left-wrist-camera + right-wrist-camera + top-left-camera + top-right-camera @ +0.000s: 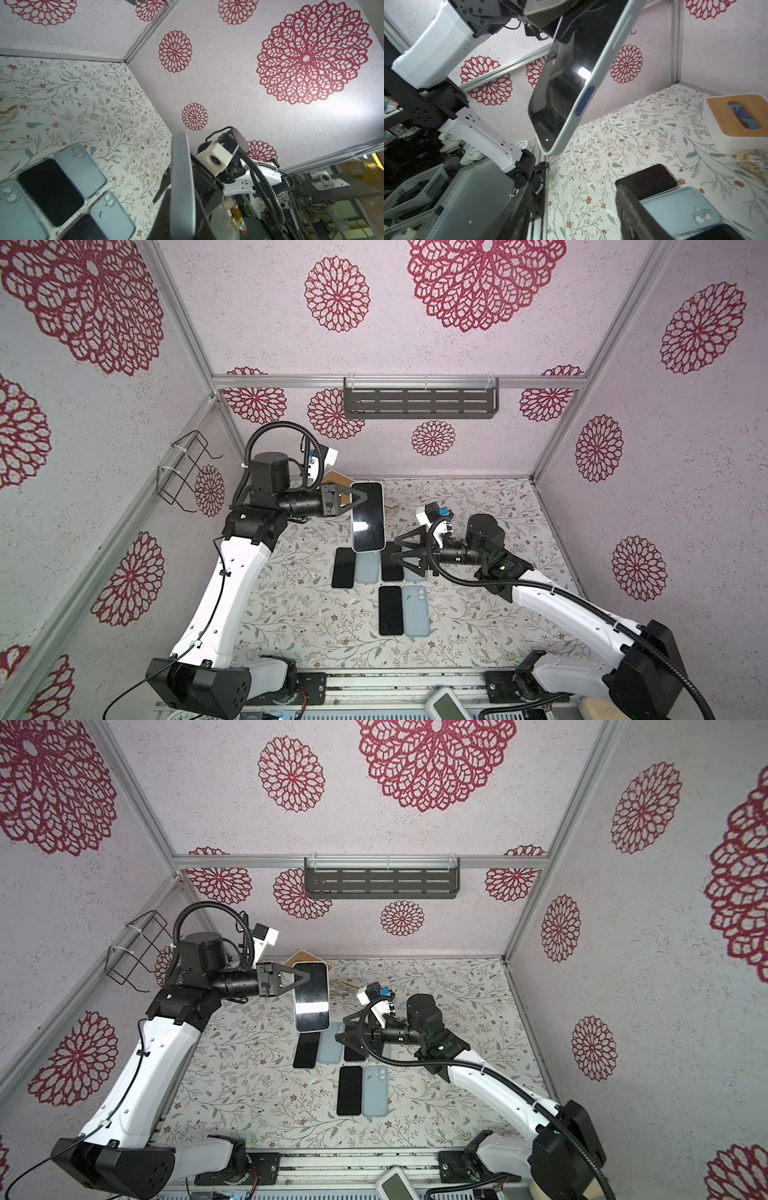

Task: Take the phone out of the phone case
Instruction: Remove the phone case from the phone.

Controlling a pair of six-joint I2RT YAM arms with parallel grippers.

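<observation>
The phone (367, 516) sits screen up in its pale grey phone case (593, 76), which has a blue side button. It hangs above the back of the table in both top views (311, 996). My left gripper (359, 497) is shut on the case's left long edge, near its far end. In the left wrist view the case (182, 176) shows edge-on between the fingers. My right gripper (395, 549) stands open just right of the phone's near corner, apart from it. Nothing is held between its fingers (625, 199).
Three bare black phones (390, 610) lie on the table beside three empty pale blue cases (416, 610), under and in front of the held phone. A wooden-lidded tissue box (735, 122) stands at the back. A wire basket (187, 472) and a grey shelf (419, 398) hang on the walls.
</observation>
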